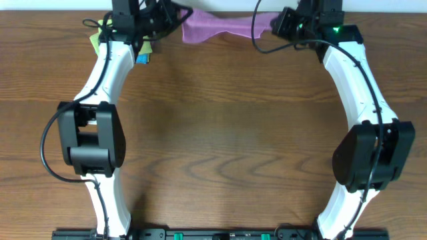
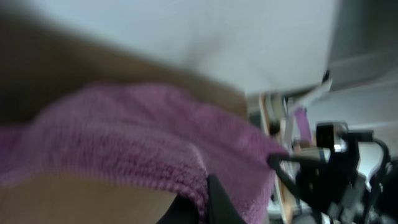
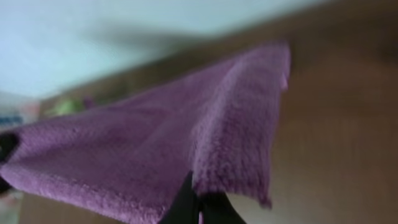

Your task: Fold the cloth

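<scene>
The purple cloth (image 1: pixel 220 27) hangs stretched between my two grippers at the far edge of the table. My left gripper (image 1: pixel 175 21) is shut on its left end; in the left wrist view the cloth (image 2: pixel 143 137) fills the frame above the closed fingertips (image 2: pixel 208 202). My right gripper (image 1: pixel 268 25) is shut on the right end; in the right wrist view the cloth (image 3: pixel 155 143) spreads away from the pinched fingertips (image 3: pixel 199 202), with one corner hanging free at right. The views are blurred.
A yellow-green item (image 1: pixel 97 37) and a blue item (image 1: pixel 142 59) show next to the left arm at the back left. A white wall runs along the table's far edge (image 1: pixel 220 5). Brown wooden table (image 1: pixel 220 133) in the middle.
</scene>
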Available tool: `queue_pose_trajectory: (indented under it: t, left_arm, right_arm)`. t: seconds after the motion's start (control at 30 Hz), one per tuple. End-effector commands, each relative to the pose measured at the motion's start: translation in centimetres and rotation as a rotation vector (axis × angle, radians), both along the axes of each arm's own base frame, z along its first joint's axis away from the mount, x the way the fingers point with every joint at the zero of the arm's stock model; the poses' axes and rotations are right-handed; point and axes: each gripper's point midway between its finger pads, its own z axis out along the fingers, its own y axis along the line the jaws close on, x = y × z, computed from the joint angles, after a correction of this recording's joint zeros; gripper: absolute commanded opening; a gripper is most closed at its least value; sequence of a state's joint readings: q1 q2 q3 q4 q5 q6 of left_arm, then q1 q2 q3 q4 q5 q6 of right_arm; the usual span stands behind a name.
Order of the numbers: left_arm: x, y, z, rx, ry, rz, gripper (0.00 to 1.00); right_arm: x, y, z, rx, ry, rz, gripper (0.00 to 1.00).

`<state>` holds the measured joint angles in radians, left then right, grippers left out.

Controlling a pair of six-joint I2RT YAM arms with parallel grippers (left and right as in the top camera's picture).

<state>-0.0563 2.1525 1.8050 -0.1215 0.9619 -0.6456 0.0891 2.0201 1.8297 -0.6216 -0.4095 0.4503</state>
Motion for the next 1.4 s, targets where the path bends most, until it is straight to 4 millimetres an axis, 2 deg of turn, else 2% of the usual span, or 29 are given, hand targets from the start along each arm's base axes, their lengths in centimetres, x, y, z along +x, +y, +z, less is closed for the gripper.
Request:
queue_pose_trajectory:
  t: [0.0,0.17,0.37,0.6,0.8,1.03,1.23,1.37]
  left_arm:
    - [-2.0,1.2,1.3,0.018,-0.081,-0.118,0.05]
    - [-6.3,1.9,-1.3,0.122,-0.011,-0.228,0.05]
    - [-11.2,2.2,-4.1,0.273,0.127,-0.312,0.06]
    - [-16.9,2.0,-4.9,0.306,0.183,-0.512,0.06]
    - [-18.9,1.9,-4.8,0.300,0.208,-0.578,0.06]
    - [-20.8,1.7,-4.7,0.335,0.248,-0.629,0.06]
    - [-22.6,-0.2,-5.4,0.420,0.267,-0.710,0.06]
    - [-24.4,-0.9,-7.1,0.471,0.329,-0.759,0.06]
  right_arm:
    - [-1.7,-0.4,1.1,-0.074,-0.008,0.074,0.01]
    - [-4.7,-0.8,-1.2,-0.130,0.123,0.122,0.01]
    - [-7.8,-0.9,-2.8,-0.168,0.248,0.172,0.02]
    - [-10.5,-1.1,-3.8,-0.209,0.336,0.242,0.02]
    - [-12.1,-1.3,-4.1,-0.230,0.374,0.290,0.02]
    - [-14.3,-1.5,-3.4,-0.248,0.326,0.322,0.01]
    - [-17.8,-1.4,-4.4,-0.223,0.292,0.324,0.01]
    - [-20.7,-1.7,-5.8,-0.207,0.305,0.302,0.02]
